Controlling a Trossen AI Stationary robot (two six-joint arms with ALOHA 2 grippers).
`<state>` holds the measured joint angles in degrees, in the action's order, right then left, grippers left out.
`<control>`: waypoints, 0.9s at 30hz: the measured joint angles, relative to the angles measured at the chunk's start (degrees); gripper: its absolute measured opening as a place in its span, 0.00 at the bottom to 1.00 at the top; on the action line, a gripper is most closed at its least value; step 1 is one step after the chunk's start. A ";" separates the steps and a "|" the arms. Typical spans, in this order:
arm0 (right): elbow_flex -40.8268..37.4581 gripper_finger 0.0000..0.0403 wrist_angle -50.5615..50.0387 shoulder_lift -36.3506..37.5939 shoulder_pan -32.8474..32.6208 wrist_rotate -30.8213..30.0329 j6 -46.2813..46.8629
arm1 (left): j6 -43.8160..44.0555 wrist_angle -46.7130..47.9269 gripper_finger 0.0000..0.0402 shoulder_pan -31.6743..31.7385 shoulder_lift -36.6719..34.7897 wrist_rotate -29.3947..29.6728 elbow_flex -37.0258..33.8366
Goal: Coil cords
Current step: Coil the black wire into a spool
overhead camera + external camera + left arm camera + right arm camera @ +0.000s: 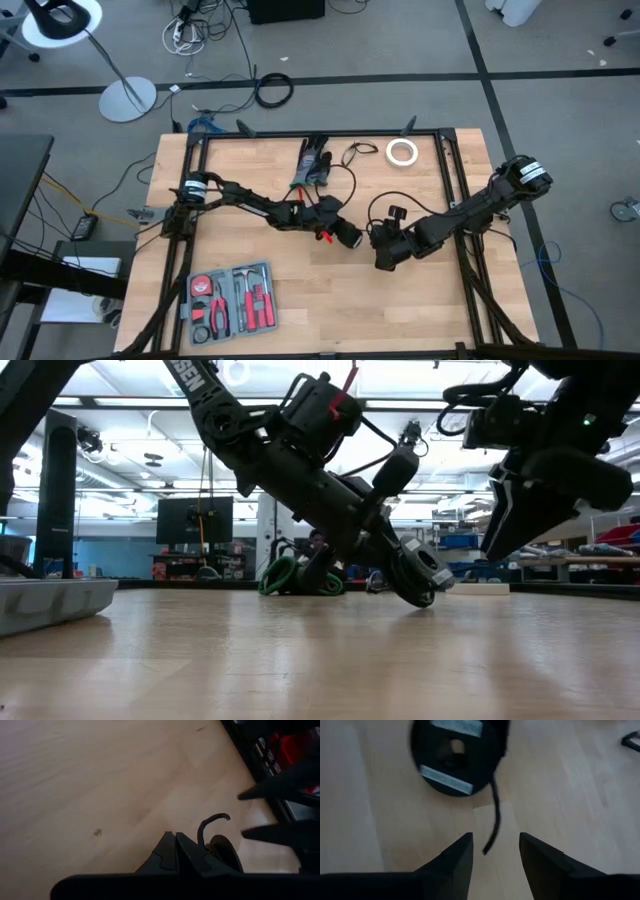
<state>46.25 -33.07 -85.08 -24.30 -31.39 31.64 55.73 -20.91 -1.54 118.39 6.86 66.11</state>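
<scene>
Both my grippers sit mid-table, close together. L gripper (pixel 345 235) is fully closed, tip low on the wood table (pixel 420 310); the coiled cord bundle (pixel 457 757) is held in its fingers. In the L wrist view only a short curl of cord shows just past them. R gripper (pixel 385 255) is partly open and closing, holding nothing, hovering just off the table beside the bundle. From the R wrist view the bundle is a round black puck w/ two pale strips across it, and its loose tail (pixel 494 815) runs out toward the gap between my R fingers (pixel 457 857), tail end sticking out free in the air.

Step in hand, my guess: tuck the loose tail into the coil. To do it well: keep L holding the puck still, bring R down straddling the tail near its free end, close gently, then lay it round the rim w/o letting the coil unwind.

Second small cord loop (pixel 355 153) lies at the far edge, well apart, near a white tape roll (pixel 402 151).

Writing: white letters "SEN" on the L arm in the low view, rest cut off. Pale strips on the puck are unreadable.
</scene>
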 joint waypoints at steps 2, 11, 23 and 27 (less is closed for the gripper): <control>-0.52 0.39 -0.08 0.00 0.48 -0.13 -0.28 | 0.02 -0.29 0.00 0.03 0.02 -0.38 0.00; -3.22 0.38 3.30 0.00 3.31 3.84 -0.43 | -1.23 -5.00 0.00 -0.70 0.02 -0.55 0.00; -3.36 0.06 4.09 0.00 3.96 5.22 -1.28 | -1.78 -4.65 0.00 -0.71 0.02 -0.87 0.00; -3.36 0.02 4.38 -0.02 3.94 5.63 -1.64 | -1.85 -4.41 0.00 -0.72 0.02 -1.08 0.00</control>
<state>42.89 -28.69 -85.10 -20.36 -25.75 29.99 53.87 -25.32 -2.26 118.41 5.78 66.11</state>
